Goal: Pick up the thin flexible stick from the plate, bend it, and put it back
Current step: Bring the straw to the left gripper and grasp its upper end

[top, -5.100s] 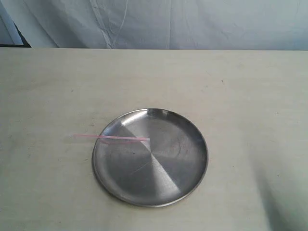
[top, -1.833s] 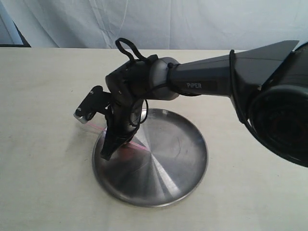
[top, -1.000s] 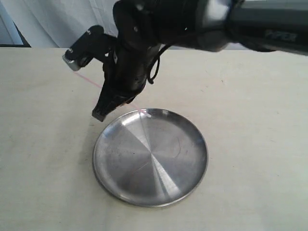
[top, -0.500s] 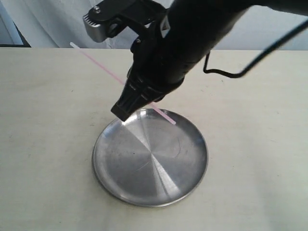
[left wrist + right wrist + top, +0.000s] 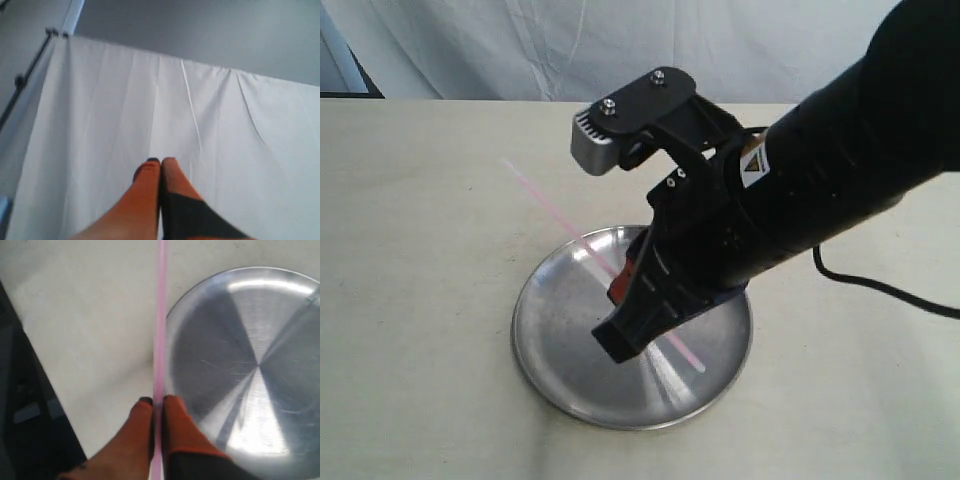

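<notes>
My right gripper (image 5: 623,285) hangs over the silver plate (image 5: 552,330), shut on the thin pink stick (image 5: 555,215). The stick is straight and slanted, one end out past the plate's far left rim, the other end low over the plate's front right part. In the right wrist view the stick (image 5: 160,315) runs between the orange fingertips (image 5: 172,407) of the right gripper (image 5: 158,401), beside the plate (image 5: 210,365). The left gripper (image 5: 160,161) is shut on nothing and points at a white curtain; the exterior view does not show it.
The plate lies on a beige table (image 5: 420,300). A white curtain (image 5: 520,50) hangs behind the table's far edge. A black cable (image 5: 885,287) trails from the right arm over the table. A dark structure (image 5: 27,415) borders the table in the right wrist view.
The right arm took the stick off the plate and lifted it. In the last half second it came rightward, bringing the stick's lower end over the plate's front right part.
</notes>
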Robot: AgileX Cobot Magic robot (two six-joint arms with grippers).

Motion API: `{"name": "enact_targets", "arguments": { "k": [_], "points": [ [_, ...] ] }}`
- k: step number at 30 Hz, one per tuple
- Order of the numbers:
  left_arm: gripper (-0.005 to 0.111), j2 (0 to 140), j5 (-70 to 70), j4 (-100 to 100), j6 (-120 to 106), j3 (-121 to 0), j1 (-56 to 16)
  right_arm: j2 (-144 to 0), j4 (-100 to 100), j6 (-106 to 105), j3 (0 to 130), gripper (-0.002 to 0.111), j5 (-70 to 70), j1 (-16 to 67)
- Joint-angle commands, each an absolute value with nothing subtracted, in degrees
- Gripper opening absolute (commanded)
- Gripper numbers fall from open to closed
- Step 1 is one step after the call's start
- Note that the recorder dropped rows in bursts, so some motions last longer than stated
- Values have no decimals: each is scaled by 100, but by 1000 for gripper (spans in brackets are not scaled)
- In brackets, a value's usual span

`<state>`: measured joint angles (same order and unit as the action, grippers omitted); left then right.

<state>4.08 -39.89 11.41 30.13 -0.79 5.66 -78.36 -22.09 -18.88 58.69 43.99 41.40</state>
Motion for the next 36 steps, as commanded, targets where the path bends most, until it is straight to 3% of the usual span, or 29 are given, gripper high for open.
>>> {"name": "enact_targets", "arguments": {
  "k": [1,5,10,13,15,24,32,34,36],
  "points": [
    [0,666,-1306,2282,5885,-684,570,-7783,-3184,-2578,5737,-1,4202,4136],
    [0,1247,-817,3615,7347,-1140,570,-7783,-3873,-3082,5737,-1,4188,4136],
    [0,2517,-3708,5744,9274,-1620,570,-7783,-5017,-3817,5737,-1,4265,4136],
    [0,3869,-4151,8164,11812,-2079,557,-7783,-5578,-4258,5737,-1,4416,4136],
    [0,4505,-4658,8593,11982,-2097,557,-7783,-5600,-4269,5737,-1,4439,4136],
    [0,5000,-6440,7797,11982,-2097,557,-8029,-6128,-4372,5737,-1,3690,4403],
    [0,5000,-6894,8013,11982,-2097,557,-8014,-6175,-4372,5737,-1,2660,4513],
    [5,5000,-6996,8011,11954,-2097,557,-7932,-6024,-4292,5737,-1,2456,4513],
    [22,5000,-6996,7929,11945,-2097,557,-7860,-5726,-4156,5737,-1,2375,4513]
  ]
}}
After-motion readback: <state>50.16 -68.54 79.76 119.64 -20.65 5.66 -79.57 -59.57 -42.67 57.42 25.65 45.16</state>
